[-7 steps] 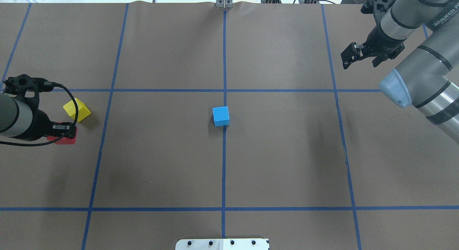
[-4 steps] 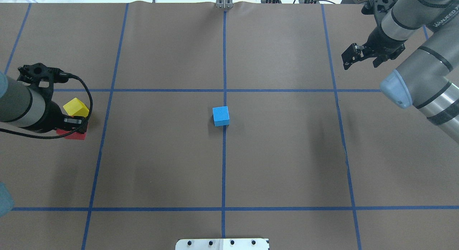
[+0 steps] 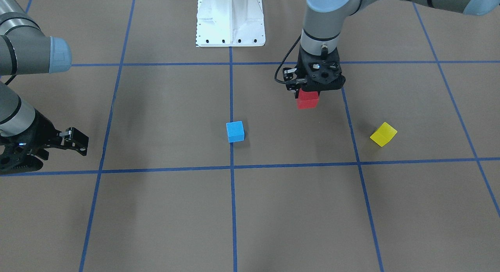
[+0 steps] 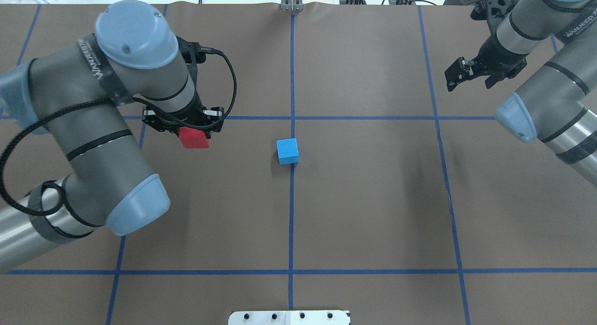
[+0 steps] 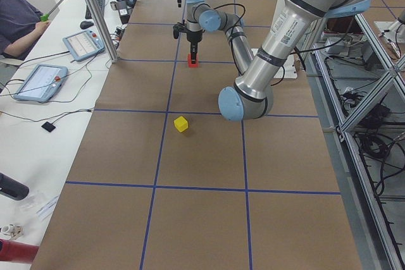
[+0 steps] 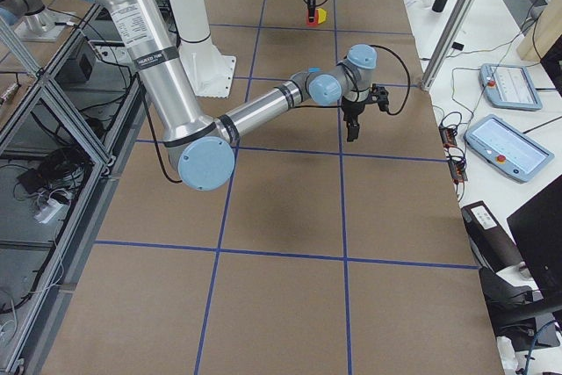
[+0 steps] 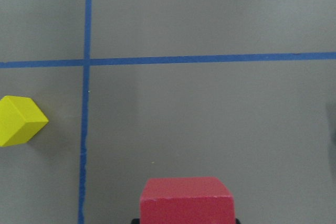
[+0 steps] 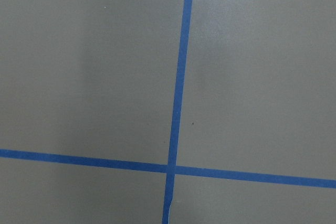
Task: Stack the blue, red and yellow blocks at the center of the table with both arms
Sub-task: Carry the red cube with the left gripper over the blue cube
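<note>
moved: l arm [image 4: 116,82] has swung in from far left w/ red block [image 4: 193,138], now lifted & approx halfway to centre; yellow block [image 3: 383,134] left behind; blue block [image 4: 287,151] & r arm [image 4: 550,92] same as before.
table [image 4: 373,213]: brown, blue tape grid; white pedestal [image 3: 230,20] at robot's side.
r arm: parked at far right corner, well apart from all blocks.
l gripper [image 4: 186,128]: pointing down, fingers clamped on red block's sides.
r gripper [image 4: 470,77]: jaws spread, holding nothing, over bare table.
blue block: flat on the centre tape line, alone, so it's the stack base.
red block: airborne in l gripper, on blue's left, not near it yet.
yellow block: on table out on robot's left, turned corner-on to the grid; hidden under l arm in overhead view.
step: looks like carry of red to blue, block 2 of 3.
next: prob. finish the traverse, square red over blue, lower till faces meet, then let go; misalignment = topple risk.
containers: none in view, nothing to report.
</note>
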Motion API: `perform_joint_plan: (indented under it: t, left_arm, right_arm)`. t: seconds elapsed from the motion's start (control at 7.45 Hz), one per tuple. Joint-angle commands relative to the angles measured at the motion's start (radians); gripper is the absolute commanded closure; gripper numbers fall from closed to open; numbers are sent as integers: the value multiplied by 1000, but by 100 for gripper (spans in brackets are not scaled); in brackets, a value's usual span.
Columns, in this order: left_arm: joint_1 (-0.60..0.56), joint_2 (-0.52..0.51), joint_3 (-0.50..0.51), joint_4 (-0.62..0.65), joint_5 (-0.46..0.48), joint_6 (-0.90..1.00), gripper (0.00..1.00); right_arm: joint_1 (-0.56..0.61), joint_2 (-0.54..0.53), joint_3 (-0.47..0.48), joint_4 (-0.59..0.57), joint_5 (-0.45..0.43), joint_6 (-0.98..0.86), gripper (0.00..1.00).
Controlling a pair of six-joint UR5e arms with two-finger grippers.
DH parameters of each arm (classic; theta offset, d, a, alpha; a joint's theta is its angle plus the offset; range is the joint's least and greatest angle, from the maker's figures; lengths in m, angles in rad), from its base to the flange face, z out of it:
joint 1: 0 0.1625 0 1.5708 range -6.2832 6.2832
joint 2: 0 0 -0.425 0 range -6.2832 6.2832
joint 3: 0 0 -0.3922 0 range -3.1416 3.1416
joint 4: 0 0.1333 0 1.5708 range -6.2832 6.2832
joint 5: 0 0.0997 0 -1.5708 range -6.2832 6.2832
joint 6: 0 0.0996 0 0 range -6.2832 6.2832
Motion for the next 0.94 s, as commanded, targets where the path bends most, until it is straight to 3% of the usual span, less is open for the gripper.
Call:
perform_joint_plan:
  t: [0.0, 0.27, 0.81]
  left_arm:
    - [31, -123, 199, -142, 0, -92, 100]
    - [60, -221, 352, -225, 0, -155, 100]
    - [86, -293, 450, -247, 0, -172, 100]
  right_arm:
    - [1, 0, 2, 3, 0, 2, 0]
    - [1, 0, 6, 3, 0, 3, 0]
    - [1, 0, 6, 3, 0, 0, 0]
